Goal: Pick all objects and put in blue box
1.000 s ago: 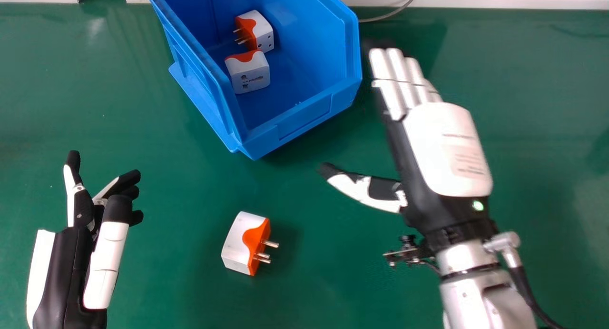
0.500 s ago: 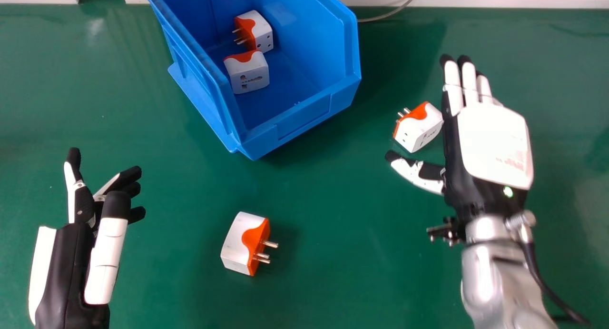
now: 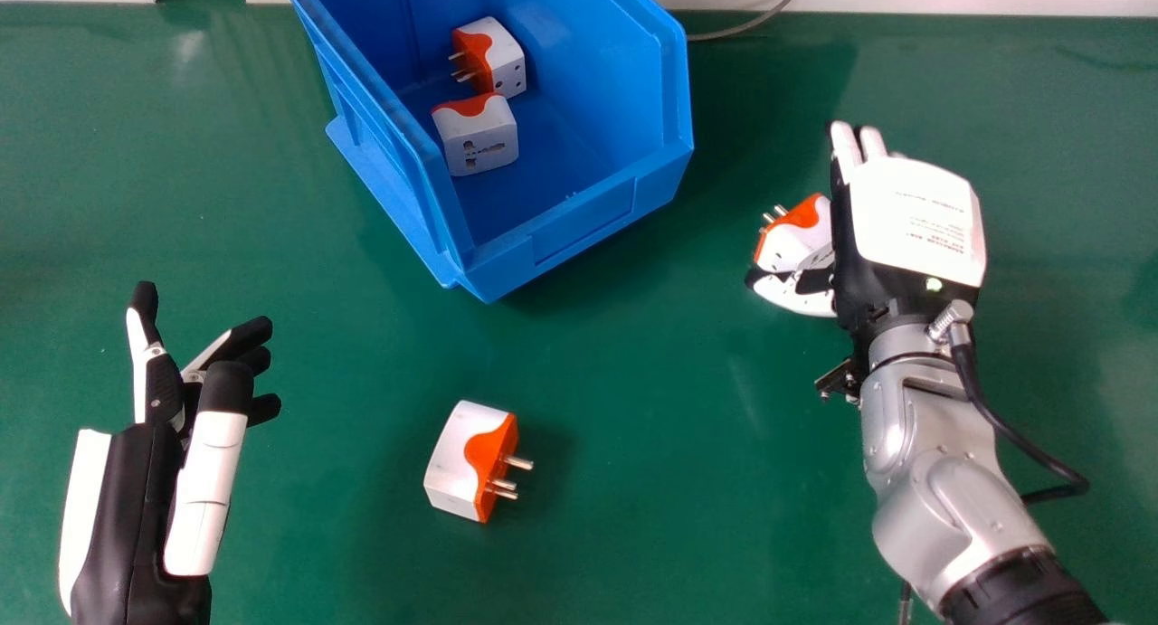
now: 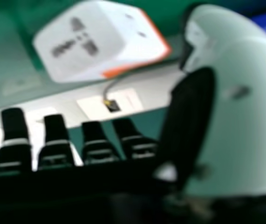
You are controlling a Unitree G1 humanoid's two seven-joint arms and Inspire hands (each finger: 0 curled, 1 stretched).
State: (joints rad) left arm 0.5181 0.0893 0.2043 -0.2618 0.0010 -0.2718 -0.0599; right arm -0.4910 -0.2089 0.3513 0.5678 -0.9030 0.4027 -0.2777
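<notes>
Head view: box edge [image 3: 677, 100], wide gap, right hand [image 3: 914, 218]

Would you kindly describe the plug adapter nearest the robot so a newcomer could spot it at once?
On the green tabletop, find the blue box, then look nearer the robot. The white and orange plug adapter there lies alone, its pins pointing right; the adapter beside the right hand has pins pointing away and left.
</notes>
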